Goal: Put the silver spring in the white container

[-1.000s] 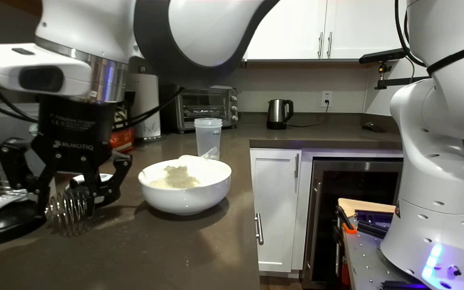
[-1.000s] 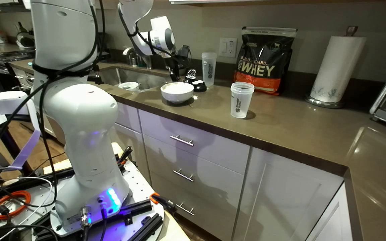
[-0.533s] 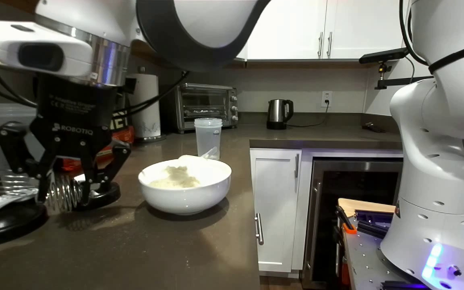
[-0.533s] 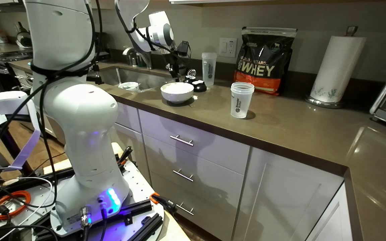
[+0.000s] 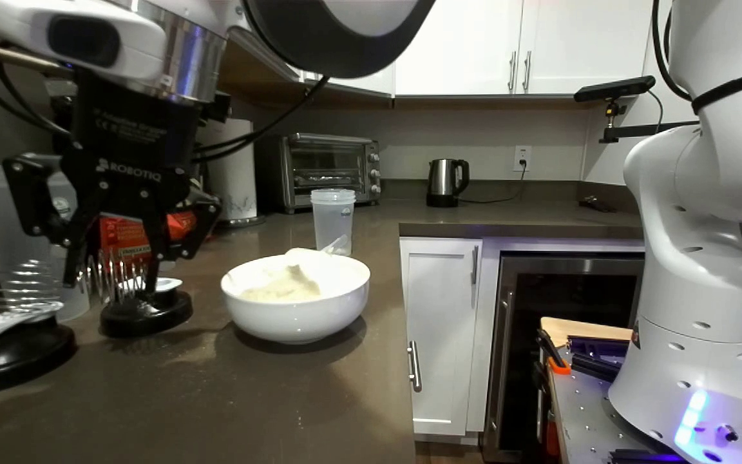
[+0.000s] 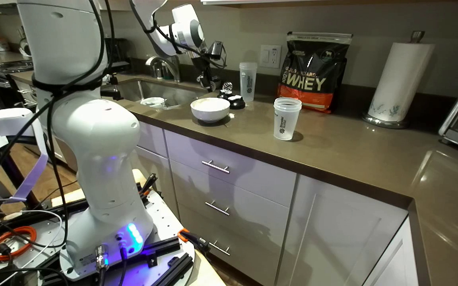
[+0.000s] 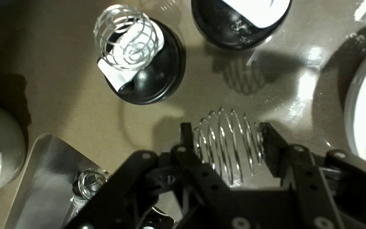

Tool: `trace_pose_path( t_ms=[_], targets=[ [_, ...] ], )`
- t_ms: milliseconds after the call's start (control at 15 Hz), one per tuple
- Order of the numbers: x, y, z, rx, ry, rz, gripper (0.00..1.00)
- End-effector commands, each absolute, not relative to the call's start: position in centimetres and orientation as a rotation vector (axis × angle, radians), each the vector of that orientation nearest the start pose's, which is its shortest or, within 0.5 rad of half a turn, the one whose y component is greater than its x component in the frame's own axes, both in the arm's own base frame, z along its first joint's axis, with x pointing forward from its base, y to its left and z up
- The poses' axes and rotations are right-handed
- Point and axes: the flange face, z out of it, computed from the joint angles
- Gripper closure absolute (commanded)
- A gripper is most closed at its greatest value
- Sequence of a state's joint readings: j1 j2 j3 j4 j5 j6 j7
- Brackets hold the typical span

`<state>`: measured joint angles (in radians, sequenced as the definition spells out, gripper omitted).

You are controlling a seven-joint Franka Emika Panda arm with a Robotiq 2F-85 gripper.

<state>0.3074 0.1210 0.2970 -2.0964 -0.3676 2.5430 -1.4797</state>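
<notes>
My gripper (image 5: 112,278) is part open around the silver spring (image 5: 108,276), a see-through wire coil, and holds it above the counter. In the wrist view the gripper (image 7: 225,138) has one finger at each end of the spring (image 7: 221,136), the coil lying sideways between them. In an exterior view the gripper (image 6: 206,84) is small and the held spring cannot be made out. The white container is a white bowl (image 5: 297,320) holding pale powder, to the right of the gripper. It also shows in an exterior view (image 6: 210,114), and its rim is at the right of the wrist view (image 7: 351,117).
A second wire coil (image 7: 125,41) sits on a black lid (image 7: 151,79); another black lid (image 7: 230,28) is beside it. A tall clear cup (image 6: 248,81), a shorter cup (image 6: 286,119) and a whey bag (image 6: 314,75) stand nearby. The sink (image 6: 165,93) is behind the bowl.
My gripper has risen with the spring from close to the counter, lately shifting slightly right in an exterior view. The black lid behind it has come into fuller view. The bowl has not moved.
</notes>
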Motion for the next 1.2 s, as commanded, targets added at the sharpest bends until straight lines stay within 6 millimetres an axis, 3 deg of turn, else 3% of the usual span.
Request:
trace_pose_path(
  t_ms=[0, 333, 467, 1000, 1067, 1133],
  targets=[
    [47.4, 32.2, 41.8, 1.119, 2.515, 0.287, 0.44],
    [46.8, 29.9, 43.5, 1.24, 2.434, 0.299, 0.55],
    [46.6, 28.9, 44.0, 1.295, 2.397, 0.303, 0.55],
    [41.8, 26.5, 47.1, 1.524, 2.241, 0.305, 0.53],
    [39.2, 26.5, 47.8, 1.548, 2.215, 0.306, 0.52],
    [38.4, 26.1, 48.1, 1.574, 2.199, 0.305, 0.51]
  ],
)
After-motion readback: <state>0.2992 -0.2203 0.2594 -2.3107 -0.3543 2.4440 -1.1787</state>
